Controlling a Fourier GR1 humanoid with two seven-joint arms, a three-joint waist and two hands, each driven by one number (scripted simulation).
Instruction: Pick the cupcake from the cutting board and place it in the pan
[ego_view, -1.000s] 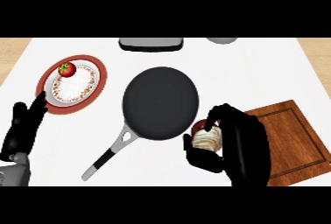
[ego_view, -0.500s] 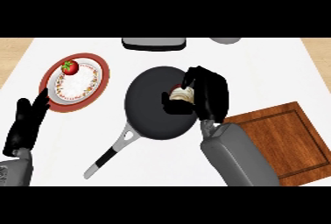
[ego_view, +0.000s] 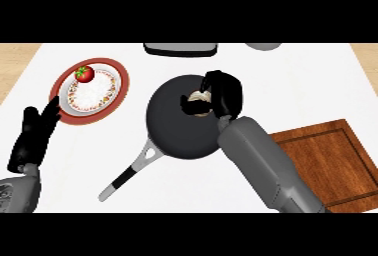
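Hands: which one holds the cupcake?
The right hand, curled round the cupcake over the pan; the left hand rests open beside the plate.

Much of cupcake (ego_view: 198, 96) behind right hand (ego_view: 226, 93)

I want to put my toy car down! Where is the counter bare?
Bare counter lies right of the pan, above the cutting board, and in front, between the pan's handle and the right forearm. Crowded: the left, with plate and left hand, and the pan, where the right hand holds the cupcake.

Bright, even light; shadows v. faint.
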